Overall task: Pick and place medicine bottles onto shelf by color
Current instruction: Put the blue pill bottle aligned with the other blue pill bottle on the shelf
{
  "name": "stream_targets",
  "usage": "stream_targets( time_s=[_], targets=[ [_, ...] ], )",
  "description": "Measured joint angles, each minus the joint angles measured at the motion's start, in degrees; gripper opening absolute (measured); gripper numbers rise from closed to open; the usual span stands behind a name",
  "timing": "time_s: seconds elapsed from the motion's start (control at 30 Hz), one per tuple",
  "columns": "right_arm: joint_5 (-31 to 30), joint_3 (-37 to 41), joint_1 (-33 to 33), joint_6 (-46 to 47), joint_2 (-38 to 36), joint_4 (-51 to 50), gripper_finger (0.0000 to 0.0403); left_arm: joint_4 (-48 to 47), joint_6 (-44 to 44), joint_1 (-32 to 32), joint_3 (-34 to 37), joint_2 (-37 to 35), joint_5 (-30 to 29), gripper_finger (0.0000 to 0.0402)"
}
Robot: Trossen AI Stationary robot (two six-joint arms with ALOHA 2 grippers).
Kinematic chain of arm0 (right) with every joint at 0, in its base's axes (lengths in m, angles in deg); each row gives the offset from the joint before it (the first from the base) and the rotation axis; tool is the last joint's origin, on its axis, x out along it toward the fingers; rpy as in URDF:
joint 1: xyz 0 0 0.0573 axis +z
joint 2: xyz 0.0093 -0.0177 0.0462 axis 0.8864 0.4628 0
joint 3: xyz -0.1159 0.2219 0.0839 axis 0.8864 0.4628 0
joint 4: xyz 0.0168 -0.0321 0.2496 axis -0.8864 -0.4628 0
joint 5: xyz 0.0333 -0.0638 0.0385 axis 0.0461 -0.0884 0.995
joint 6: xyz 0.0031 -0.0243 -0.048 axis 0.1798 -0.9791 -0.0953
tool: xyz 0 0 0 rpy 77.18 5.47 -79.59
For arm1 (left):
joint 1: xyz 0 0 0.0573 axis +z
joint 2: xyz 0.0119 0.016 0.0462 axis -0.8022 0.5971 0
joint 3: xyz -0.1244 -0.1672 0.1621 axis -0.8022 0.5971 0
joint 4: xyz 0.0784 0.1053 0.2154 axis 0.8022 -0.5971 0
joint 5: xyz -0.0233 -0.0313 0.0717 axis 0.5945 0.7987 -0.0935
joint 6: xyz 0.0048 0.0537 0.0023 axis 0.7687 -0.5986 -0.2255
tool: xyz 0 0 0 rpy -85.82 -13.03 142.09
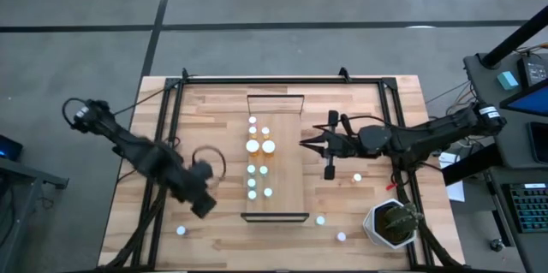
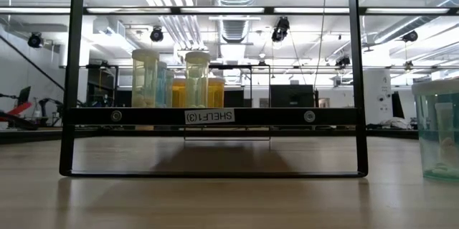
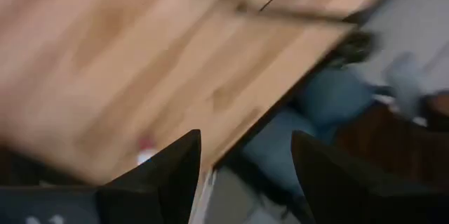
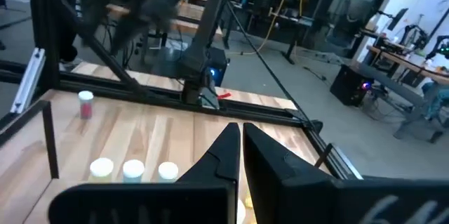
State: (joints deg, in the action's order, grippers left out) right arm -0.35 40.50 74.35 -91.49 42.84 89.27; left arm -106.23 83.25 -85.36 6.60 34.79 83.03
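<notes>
Bottles (image 1: pixel 259 169) are standing in rows on the shelf (image 1: pixel 291 162), orange ones (image 1: pixel 260 145) grouped toward the far end and pale ones nearer, so sorting is looking more than half done. Five or so loose bottles (image 1: pixel 341 237) are waiting on the bench (image 1: pixel 214 110), one near the plant (image 1: pixel 392 224). Left tool (image 1: pixel 204 207) is hanging released and empty over the bench's left part near a stray bottle (image 1: pixel 181 231). Right tool (image 1: pixel 306 144) is hovering clenched and empty beside the shelf.

Shelf (image 2: pixel 215 116) rail across mid-frame; medicine bottles (image 2: pixel 197 78) standing centre-left behind it; pale container (image 2: pixel 439 130) at right edge.
</notes>
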Motion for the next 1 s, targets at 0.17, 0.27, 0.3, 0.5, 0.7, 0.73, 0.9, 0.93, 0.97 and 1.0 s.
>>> stream_targets(
  time_s=[0.17,0.27,0.3,0.5,0.7,0.73,0.9,0.93,0.97,1.0],
  targets=[
    [0.05,0.2,-0.04,-1.34,0.68,-0.44,0.0009,-0.1,15.97,-8.22,4.36,6.1,3.66,0.0205],
    [0.38,0.2,-0.03,-1.44,0.61,-0.17,0.0009,0.18,21.81,-11.16,8.03,8.29,5.63,0.021],
    [1.02,0.2,-0.04,-1.44,0.61,-0.26,0.0009,0.99,23.48,-11.89,9.42,8.97,5.69,0.0214],
    [2.54,0.2,-0.04,-1.4,0.63,-0.28,0.0009,10.13,28.59,-15.29,16.24,9.97,6.22,0.0261],
    [2.64,0.2,-0.04,-1.33,0.63,-0.28,0.0009,12.45,28.82,-18.84,18.67,10.97,6.51,0.0284],
    [2.64,0.2,-0.04,-1.4,0.63,-0.29,0.0009,12.08,28.81,-19.43,18.67,11.33,6.59,0.0285],
    [2.63,0.2,-0.04,-1.49,0.63,-0.24,0.0009,11.9,28.72,-21.7,18.71,12.93,6.17,0.0285],
    [2.64,0.2,-0.04,-1.49,0.63,-0.22,0.0009,11.9,28.68,-22.07,18.71,13.44,5.88,0.0285],
    [2.63,0.2,-0.04,-1.46,0.63,-0.22,0.0009,11.94,28.63,-22.24,18.71,13.88,5.6,0.0285],
    [2.62,0.2,-0.04,-1.42,0.63,-0.2,0.0009,11.94,28.63,-22.41,18.71,14.43,5.6,0.0284]
  ],
)
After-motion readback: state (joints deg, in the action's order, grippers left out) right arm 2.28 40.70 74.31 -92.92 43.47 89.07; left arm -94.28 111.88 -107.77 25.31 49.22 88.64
